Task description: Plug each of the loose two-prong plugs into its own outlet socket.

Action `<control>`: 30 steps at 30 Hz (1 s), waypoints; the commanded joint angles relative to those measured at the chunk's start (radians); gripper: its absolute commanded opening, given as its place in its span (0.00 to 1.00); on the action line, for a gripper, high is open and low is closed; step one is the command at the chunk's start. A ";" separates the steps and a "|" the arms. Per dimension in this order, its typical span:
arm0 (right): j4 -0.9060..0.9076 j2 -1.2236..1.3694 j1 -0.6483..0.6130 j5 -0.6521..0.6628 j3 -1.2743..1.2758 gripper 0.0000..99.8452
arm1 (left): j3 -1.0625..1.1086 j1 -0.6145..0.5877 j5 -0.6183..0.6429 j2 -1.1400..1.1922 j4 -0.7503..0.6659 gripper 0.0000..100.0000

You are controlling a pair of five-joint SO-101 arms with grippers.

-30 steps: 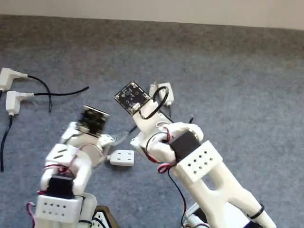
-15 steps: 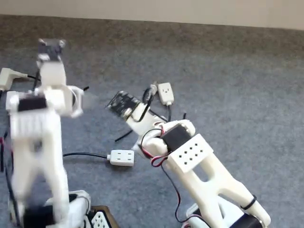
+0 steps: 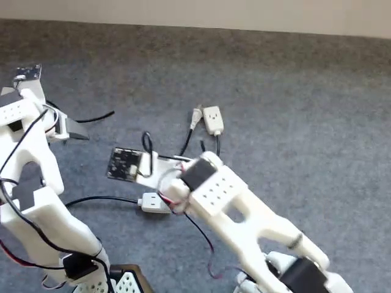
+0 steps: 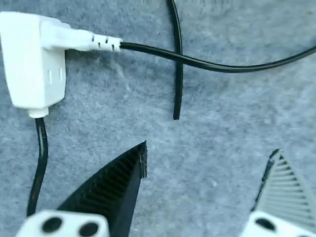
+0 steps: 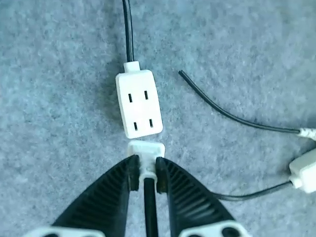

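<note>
**Q:** What is the condition of the right gripper, and what can't be verified?

**A:** The right gripper (image 5: 146,166) is clamped on a white two-prong plug (image 5: 145,151), with a black finger (image 5: 116,195) pressing each side. The prongs are hidden. The plug's black cord (image 5: 148,210) runs back between the fingers and is cut off at the frame edge. The plug's front end sits just beside the near end of the outlet block (image 5: 139,103). Whether they touch cannot be told.

**Q:** How are the plug and the block oriented?

**A:** The plug points at the block's short end, and its cord lies in line with the block's long axis. The block lies flat on the grey carpet (image 5: 237,44) with two pairs of slots facing up. Its own cord leaves from the far end. In the high view the block (image 3: 156,202) lies under the right arm's wrist, and a second outlet block (image 3: 212,119) lies well apart, farther up the carpet.

**Q:** What about the left gripper?

**A:** The left gripper (image 4: 210,154) has its fingers spread wide and holds nothing, with bare carpet between them. A second white plug (image 4: 30,61) sits in the side of another white outlet block, apart from the black finger. Its prongs cannot be made out. Its long axis runs in line with its cord's exit. A loose cable end (image 4: 176,116) lies near it.
</note>
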 commanded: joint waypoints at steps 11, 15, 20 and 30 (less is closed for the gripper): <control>0.058 0.170 -0.005 0.031 -0.278 0.01 | -0.048 -0.148 -0.121 0.111 -0.123 0.37; 0.025 0.166 -0.016 0.014 -0.185 0.01 | -0.041 -0.173 -0.135 0.127 -0.160 0.37; -0.015 0.166 -0.018 0.012 -0.114 0.01 | -0.041 -0.177 -0.147 0.127 -0.167 0.37; -0.010 0.165 -0.036 0.011 -0.114 0.01 | -0.045 -0.177 -0.147 0.127 -0.167 0.37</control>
